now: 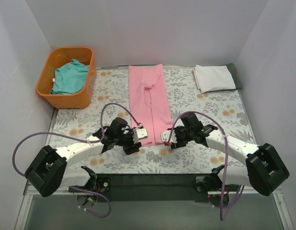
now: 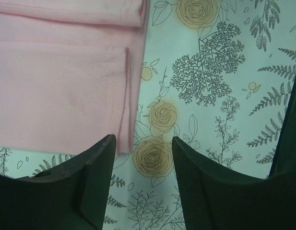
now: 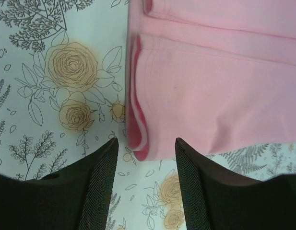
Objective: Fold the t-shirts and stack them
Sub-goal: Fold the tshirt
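The pink t-shirt (image 1: 148, 98) lies on the table's middle as a long narrow strip, sides folded in. My left gripper (image 1: 138, 135) is open at its near left corner; the left wrist view shows the pink hem (image 2: 56, 100) just beyond my left gripper (image 2: 144, 158), nothing between the jaws. My right gripper (image 1: 165, 137) is open at the near right corner; in the right wrist view the pink corner (image 3: 205, 91) lies just ahead of my right gripper (image 3: 147, 165). The white t-shirt (image 1: 213, 77) lies folded at the back right. The teal t-shirt (image 1: 70, 77) is crumpled in the basket.
The orange plastic basket (image 1: 46, 82) stands at the back left. The floral table cloth (image 1: 205, 120) covers the table. A dark cloth edge (image 1: 236, 76) shows beside the white t-shirt. White walls close in on three sides.
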